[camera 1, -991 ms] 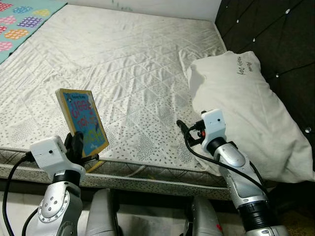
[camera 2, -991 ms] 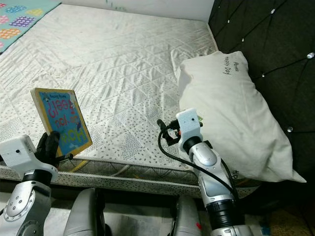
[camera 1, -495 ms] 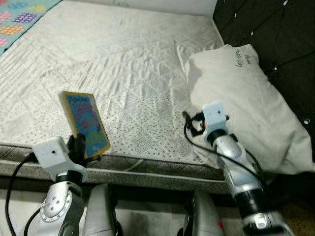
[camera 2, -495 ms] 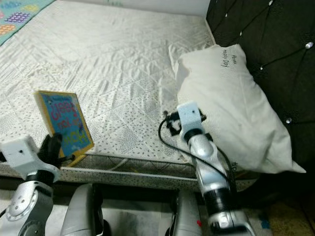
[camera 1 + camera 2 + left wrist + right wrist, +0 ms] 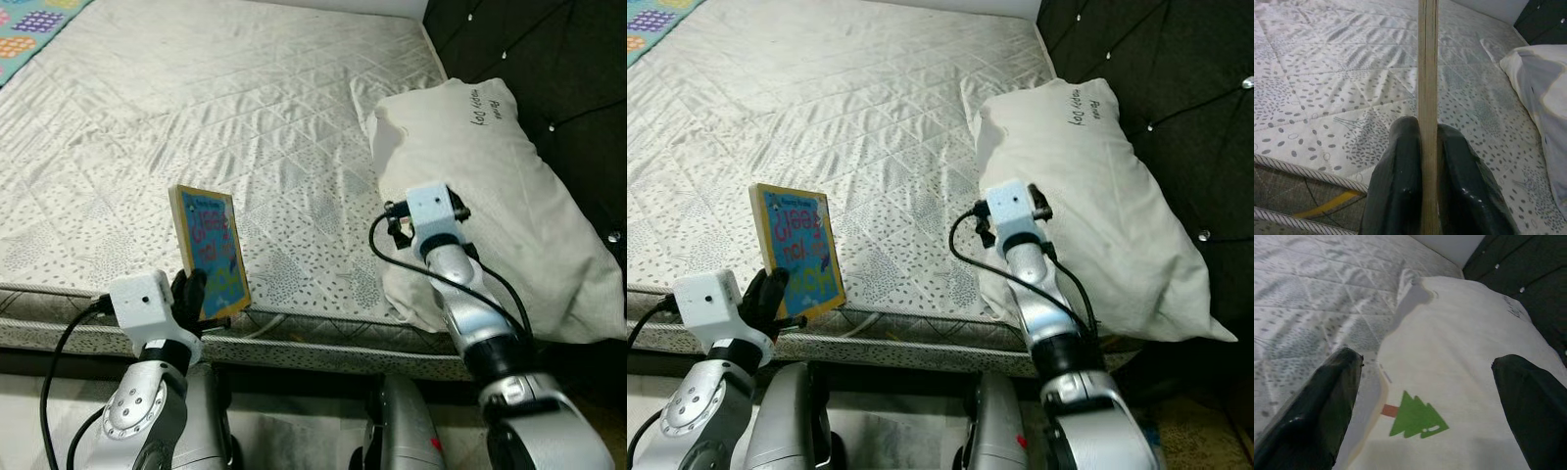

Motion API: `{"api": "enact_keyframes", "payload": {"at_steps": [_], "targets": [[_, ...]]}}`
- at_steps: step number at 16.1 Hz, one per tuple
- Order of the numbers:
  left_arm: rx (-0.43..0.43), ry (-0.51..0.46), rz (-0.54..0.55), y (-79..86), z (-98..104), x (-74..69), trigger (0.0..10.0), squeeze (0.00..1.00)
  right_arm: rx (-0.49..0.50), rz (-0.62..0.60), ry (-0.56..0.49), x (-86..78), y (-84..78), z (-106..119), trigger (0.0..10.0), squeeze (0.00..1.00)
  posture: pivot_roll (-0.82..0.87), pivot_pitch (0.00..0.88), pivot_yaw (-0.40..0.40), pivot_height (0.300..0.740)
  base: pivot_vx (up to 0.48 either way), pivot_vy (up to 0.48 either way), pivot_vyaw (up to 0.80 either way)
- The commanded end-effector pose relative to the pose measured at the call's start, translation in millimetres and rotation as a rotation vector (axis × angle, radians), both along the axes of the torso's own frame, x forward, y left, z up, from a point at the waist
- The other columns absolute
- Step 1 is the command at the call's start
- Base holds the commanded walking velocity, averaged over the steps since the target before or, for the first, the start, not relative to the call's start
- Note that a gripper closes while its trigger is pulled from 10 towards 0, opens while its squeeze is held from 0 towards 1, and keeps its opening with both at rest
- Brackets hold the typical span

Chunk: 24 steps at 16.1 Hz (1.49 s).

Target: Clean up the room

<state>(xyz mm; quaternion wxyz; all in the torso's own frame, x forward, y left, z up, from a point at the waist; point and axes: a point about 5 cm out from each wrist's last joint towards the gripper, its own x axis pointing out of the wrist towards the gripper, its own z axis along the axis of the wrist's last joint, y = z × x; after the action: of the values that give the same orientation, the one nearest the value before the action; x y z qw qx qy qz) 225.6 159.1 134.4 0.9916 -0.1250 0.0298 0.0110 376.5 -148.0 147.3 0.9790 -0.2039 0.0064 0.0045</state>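
Landmark: bed (image 5: 245, 108), quilted pale mattress with a grey speckle pattern, seen from its near edge.

Book (image 5: 209, 253): held upright above the bed's near edge, over the left part of that edge. Long axis close to vertical, top leaning slightly away toward the far side of the bed. Cover faces the robot's right and somewhat toward the camera. In the left wrist view the book (image 5: 1427, 98) is edge-on, a thin tan board running straight up between the two fingers.

Appearance: thin hardcover, yellow-tan border, blue cover with large multicoloured lettering. The lettering cannot be read.

Left gripper (image 5: 194, 294): jaws closed on the lower end of the book, one black finger (image 5: 1398, 181) against each face. Gripper sits just off the bed's near edge.

Right gripper (image 5: 1425, 396): jaws spread wide, nothing between them, hovering over the near end of the pillow (image 5: 480, 196). Cannot tell if the fingertips touch the fabric.

Pillow: off-white, lying along the right side of the bed against the dark tufted headboard (image 5: 549, 69). Small green tree print (image 5: 1415, 418) near its close end; dark script near the far end.

Patterned mat (image 5: 34, 20) at the bed's far left corner.
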Motion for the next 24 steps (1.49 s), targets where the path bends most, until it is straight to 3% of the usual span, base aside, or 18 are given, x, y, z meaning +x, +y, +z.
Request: {"api": "enact_keyframes", "payload": {"at_steps": [1,5,8,10,12,13,24], "targets": [[-0.011,-0.045,-0.023,-5.8,13.2,-1.6,10.0,0.0,-0.003,-0.029,-0.01,5.6,-0.8,4.5,10.0,0.0,-0.01,0.162,-0.107,0.549,0.0,0.0,0.0],[-0.01,-0.056,-0.038,-10.1,18.1,-1.5,10.0,0.0,-0.022,-0.053,-0.036,19.0,6.7,20.8,10.0,0.0,0.0,0.154,-0.11,0.549,0.0,0.0,0.0],[-0.029,-0.071,-0.06,-19.7,25.3,6.6,10.0,0.0,-0.048,-0.077,-0.047,24.7,14.1,26.7,10.0,0.0,0.02,0.145,-0.113,0.549,0.0,0.0,0.0],[-0.053,-0.071,-0.099,-29.5,29.1,9.9,10.0,0.0,-0.035,-0.059,-0.048,26.1,28.2,26.9,10.0,0.0,0.02,0.145,-0.113,0.549,0.0,0.0,0.0],[-0.075,-0.052,-0.167,-38.9,26.5,7.6,10.0,0.0,0.059,0.03,-0.043,25.5,49.8,28.0,10.0,0.0,0.03,0.139,-0.11,0.549,0.0,0.0,0.0],[-0.059,-0.047,-0.171,-38.8,24.3,5.7,10.0,0.0,0.06,0.064,-0.037,24.1,57.6,25.8,10.0,0.0,0.03,0.134,-0.11,0.549,0.0,0.0,0.0],[-0.059,-0.047,-0.171,-38.8,24.3,5.7,10.0,0.0,0.06,0.064,-0.037,24.1,57.6,25.8,10.0,0.0,0.03,0.134,-0.11,0.549,0.0,0.0,0.0]]}}
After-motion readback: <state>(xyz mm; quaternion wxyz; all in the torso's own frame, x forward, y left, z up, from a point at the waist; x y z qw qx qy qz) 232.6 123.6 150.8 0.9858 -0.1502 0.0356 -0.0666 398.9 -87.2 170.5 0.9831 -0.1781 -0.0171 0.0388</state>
